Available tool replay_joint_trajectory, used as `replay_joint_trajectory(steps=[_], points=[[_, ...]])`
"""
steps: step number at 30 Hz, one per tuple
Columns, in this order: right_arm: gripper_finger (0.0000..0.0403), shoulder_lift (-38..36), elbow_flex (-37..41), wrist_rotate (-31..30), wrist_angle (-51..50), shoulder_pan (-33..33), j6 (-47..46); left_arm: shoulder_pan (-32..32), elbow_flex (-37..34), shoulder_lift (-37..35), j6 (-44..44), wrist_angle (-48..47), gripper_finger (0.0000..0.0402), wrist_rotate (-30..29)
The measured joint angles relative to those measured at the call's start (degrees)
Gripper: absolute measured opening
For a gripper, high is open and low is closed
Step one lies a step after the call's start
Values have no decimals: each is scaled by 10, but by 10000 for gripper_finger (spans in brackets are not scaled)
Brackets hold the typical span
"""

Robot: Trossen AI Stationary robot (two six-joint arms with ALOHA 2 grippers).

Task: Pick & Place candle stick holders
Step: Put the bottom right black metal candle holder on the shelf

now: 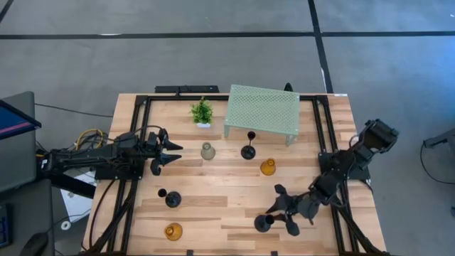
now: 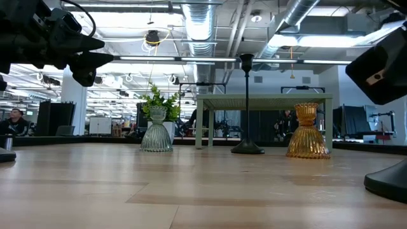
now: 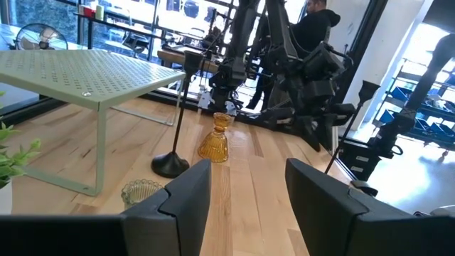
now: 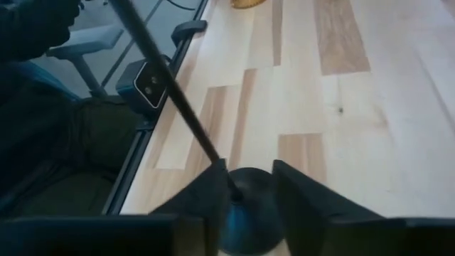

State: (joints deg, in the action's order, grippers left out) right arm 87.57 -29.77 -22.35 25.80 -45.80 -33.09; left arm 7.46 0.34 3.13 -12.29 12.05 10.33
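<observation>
Black holder (image 1: 264, 223) stands at the worktop's (image 1: 213, 206) near edge, right gripper (image 1: 279, 213) parting around it; five await; left gripper (image 1: 165, 151) apart.

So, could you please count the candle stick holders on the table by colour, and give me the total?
Black, thin-stemmed: 3
Amber glass: 2
Clear-grey glass: 1
Total: 6
</observation>
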Motion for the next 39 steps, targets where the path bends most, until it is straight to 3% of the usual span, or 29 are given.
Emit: replay_joint_trajectory(steps=[8, 13, 31, 39], points=[[212, 34, -35, 29, 0, 2, 0, 0, 0, 0, 0, 0, 182, 0], [224, 36, -45, 30, 1, 12, 0, 0, 0, 0, 0, 0, 182, 0], [17, 31, -46, 54, 17, 21, 10, 0, 0, 0, 0, 0, 182, 0], [15, 10, -46, 3, 20, 26, 47, 0, 0, 0, 0, 0, 182, 0]])
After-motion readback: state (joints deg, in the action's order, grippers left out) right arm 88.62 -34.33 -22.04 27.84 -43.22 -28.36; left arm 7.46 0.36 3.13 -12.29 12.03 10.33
